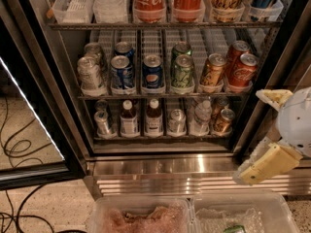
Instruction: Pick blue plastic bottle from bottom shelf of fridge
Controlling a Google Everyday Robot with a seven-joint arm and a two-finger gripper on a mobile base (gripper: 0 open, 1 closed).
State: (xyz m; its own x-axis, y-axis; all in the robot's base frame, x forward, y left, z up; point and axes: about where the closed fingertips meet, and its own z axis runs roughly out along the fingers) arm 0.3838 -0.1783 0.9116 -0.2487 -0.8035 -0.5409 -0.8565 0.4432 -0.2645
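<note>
Gripper (250, 136): off on the right, outside the cabinet, in front of the right door frame and about level with the lowest rack.
Fingers: two pale yellow fingers (266, 164) spread wide apart, nothing between them.
Brown bottle (129, 119): standing upright on the bottom shelf (165, 139), second lane from the left, white cap up, well apart from the gripper.
Its neighbours: a silver can (103, 123) just to its left, and a brown bottle (154, 117) with a white-and-dark label just to its right.
Further along the rack: another can (177, 121), a clear water bottle (201, 116), then an orange can (223, 121).
Shelf above: Pepsi cans (122, 73), green cans (182, 73) and Coca-Cola cans (241, 71).
Fridge (146, 168): door wide open, steel base shining.
Floor: clear plastic bins (141, 216) in front, black cables (14, 149) on the left.
</note>
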